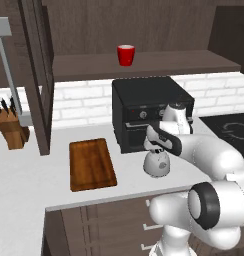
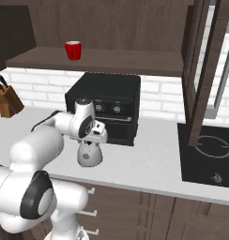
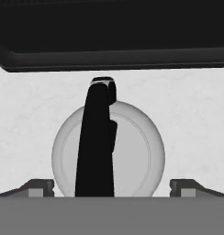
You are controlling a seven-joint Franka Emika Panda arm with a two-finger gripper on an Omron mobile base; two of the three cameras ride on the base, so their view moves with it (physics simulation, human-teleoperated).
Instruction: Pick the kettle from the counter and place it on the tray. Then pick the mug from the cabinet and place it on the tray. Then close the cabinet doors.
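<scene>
The end effector (image 3: 112, 186) is hanging spread wide just above the kettle (image 1: 157, 163), its tips flanking the rounded silver-grey dome without touching. The kettle's black arched handle (image 3: 96, 142) is running between them. Right behind the kettle, a boxy black oven (image 1: 146, 111) is crowding the surface (image 1: 29, 175). Left of the kettle, nearer the front edge, the flat reddish-brown wooden tray (image 1: 91, 163) is lying. The red mug (image 1: 126, 55) is sitting on the cabinet (image 1: 144, 65) shelf above, and a tan knife block (image 1: 11, 127) is standing far left.

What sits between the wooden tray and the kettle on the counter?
Only bare counter, seen in the left base view, separates the tray from the kettle.
</scene>
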